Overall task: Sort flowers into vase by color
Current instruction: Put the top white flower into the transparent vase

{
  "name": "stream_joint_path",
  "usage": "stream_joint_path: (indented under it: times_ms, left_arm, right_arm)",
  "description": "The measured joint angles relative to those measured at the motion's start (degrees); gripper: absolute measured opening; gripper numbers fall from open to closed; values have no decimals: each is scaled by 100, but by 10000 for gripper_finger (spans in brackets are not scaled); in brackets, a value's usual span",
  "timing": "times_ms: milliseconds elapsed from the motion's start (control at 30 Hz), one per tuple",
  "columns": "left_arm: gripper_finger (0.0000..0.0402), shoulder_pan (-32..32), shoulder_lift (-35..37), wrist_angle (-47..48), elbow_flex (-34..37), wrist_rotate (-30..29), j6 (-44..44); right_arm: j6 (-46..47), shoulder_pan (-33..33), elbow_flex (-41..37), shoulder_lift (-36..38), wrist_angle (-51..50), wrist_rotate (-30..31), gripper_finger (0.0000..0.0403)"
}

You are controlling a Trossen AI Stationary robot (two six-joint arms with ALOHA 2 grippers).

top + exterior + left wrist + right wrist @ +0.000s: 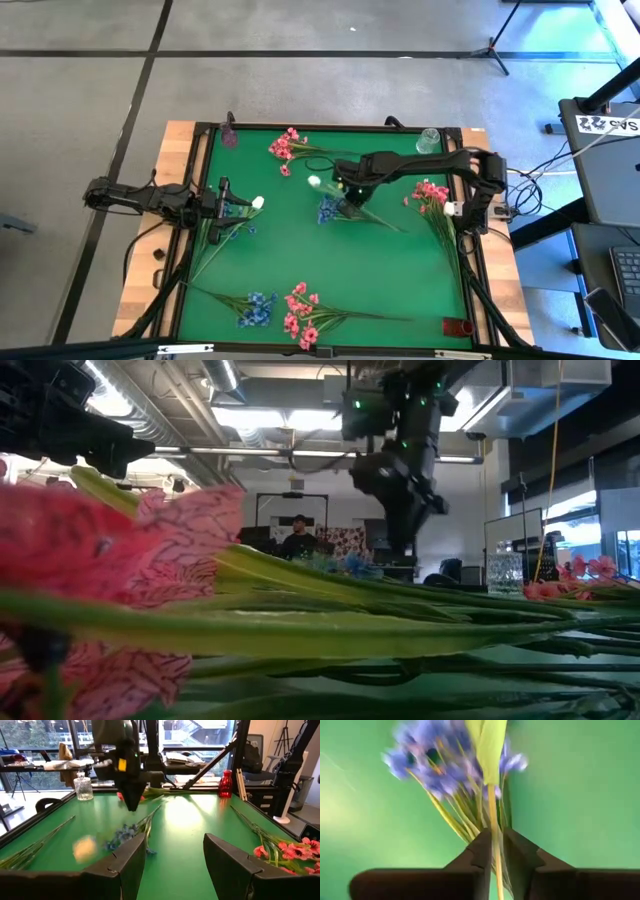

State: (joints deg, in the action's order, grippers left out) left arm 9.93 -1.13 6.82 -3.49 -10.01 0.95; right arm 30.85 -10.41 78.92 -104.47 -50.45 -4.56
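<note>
Pinching a white tulip with my right jaws (492, 851), nearly closed on its thin green stem just below a leaf, above the blue spray over the middle of the green worktop (330, 270). The stem passes between the two fingers; the blue blooms beneath are blurred in the wrist view, so I can't be sure no blue stem is caught. In the high view the right jaws (340, 200) sit above the blue blooms, with the long stem trailing off across the mat toward the right side.

Left jaws (172, 855) about half open, nothing in them, hovering near the left edge beside a white bud (258, 203).

Handling guess: light, floppy, wire-and-fabric tulip; the stem will bend and swing, the head droops if held low. Grip near the bloom gives control of the head but leaves the long tail dragging. Thin stems are slippery and could slide through.

Other flowers besides the blue spray beneath lie well apart: pink spray (284, 148) at the far edge, pink spray (432, 194) at right, blue spray (260, 306) and pink spray (302, 318) at the near edge. Clear vase (429, 140) at the far right corner, red vase (459, 327) at the near right corner.
</note>
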Motion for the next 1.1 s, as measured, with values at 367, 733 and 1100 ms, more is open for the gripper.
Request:
stream_joint_path:
  times_ms: [367, 733, 1100]
  left_arm:
    - [194, 0, 0, 12, 0, -36, -2]
    - [194, 0, 0, 7, 0, -38, 0]
    - [194, 0, 0, 5, 0, -38, -2]
  right_arm:
    - [-999, -238, -202, 44, 400, 501, 164]
    - [-1462, -149, -1096, -24, 1526, 241, 131]
    - [-1464, -147, -1391, -20, 2449, -219, 103]
